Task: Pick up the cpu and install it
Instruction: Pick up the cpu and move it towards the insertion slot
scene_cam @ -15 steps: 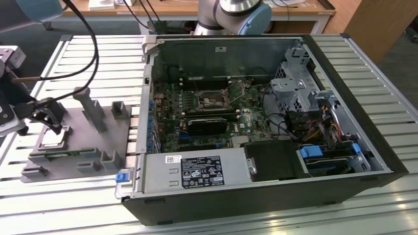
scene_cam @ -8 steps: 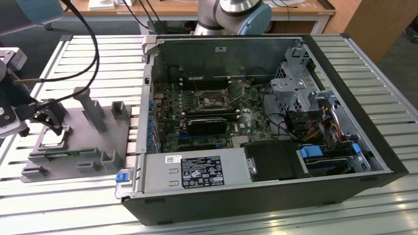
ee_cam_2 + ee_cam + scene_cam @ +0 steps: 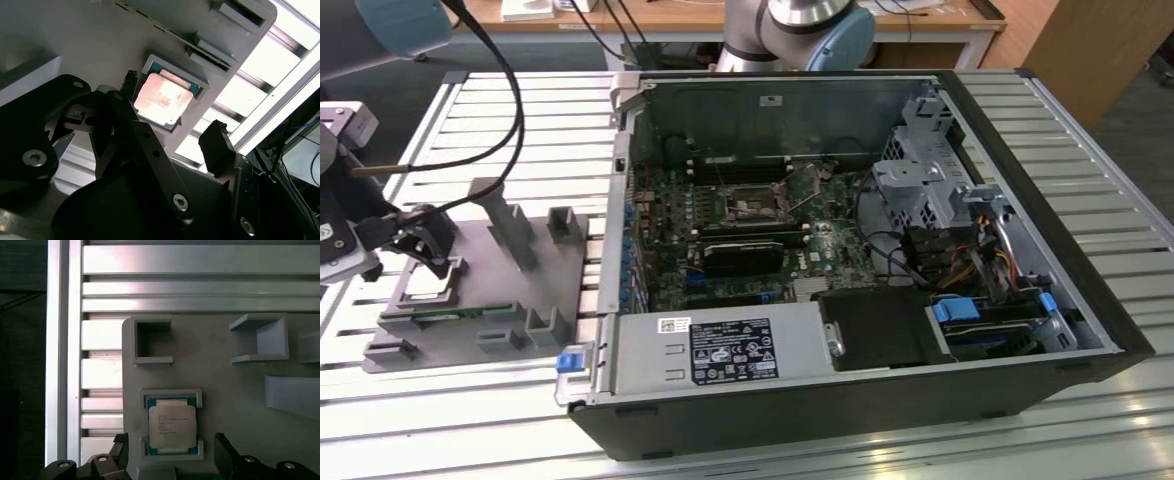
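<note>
The cpu [image 3: 172, 426] is a small square chip with a silvery top. It lies flat in a framed recess of the grey plastic fixture [image 3: 225, 385], and in the second wrist view the cpu [image 3: 162, 97] glints under the light. My gripper [image 3: 171, 446] hovers just above it, open, with one black finger [image 3: 120, 446] on each side and a gap to the chip on both. In the exterior view my gripper [image 3: 420, 242] hangs over the fixture [image 3: 520, 285] at the exterior view's left. Nothing is held.
The open computer case [image 3: 1067, 300] lies to the exterior view's right of the fixture, with its motherboard socket [image 3: 754, 205] exposed. Upright posts [image 3: 500, 215] rise from the fixture near my gripper. Everything rests on a slatted aluminium table [image 3: 440, 420]. Black cables [image 3: 507, 90] trail from the arm.
</note>
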`<move>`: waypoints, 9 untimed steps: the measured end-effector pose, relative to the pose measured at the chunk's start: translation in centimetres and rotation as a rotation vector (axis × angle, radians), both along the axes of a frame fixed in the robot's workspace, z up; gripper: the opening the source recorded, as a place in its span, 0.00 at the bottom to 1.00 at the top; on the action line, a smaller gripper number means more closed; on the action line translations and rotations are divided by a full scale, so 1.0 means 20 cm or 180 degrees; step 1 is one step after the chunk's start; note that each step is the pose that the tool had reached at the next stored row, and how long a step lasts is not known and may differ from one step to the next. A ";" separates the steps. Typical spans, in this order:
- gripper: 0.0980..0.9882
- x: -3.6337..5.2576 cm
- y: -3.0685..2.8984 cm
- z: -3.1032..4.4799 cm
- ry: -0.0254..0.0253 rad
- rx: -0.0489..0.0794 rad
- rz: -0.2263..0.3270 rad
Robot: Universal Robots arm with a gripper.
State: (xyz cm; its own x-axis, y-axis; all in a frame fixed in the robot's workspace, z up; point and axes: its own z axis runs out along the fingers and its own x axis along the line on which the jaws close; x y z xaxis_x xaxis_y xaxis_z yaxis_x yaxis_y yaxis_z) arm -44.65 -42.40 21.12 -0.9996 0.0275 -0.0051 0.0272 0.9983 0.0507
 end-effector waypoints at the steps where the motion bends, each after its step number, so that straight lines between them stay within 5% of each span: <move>1: 0.76 0.000 0.000 -0.002 0.0000 0.0000 0.0000; 9: 0.76 0.000 0.000 -0.013 0.0000 0.0000 0.0000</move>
State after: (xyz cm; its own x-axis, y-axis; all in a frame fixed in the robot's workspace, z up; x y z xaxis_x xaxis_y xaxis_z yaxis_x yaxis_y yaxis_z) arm -44.64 -42.40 20.87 -0.9996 0.0274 -0.0052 0.0271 0.9983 0.0507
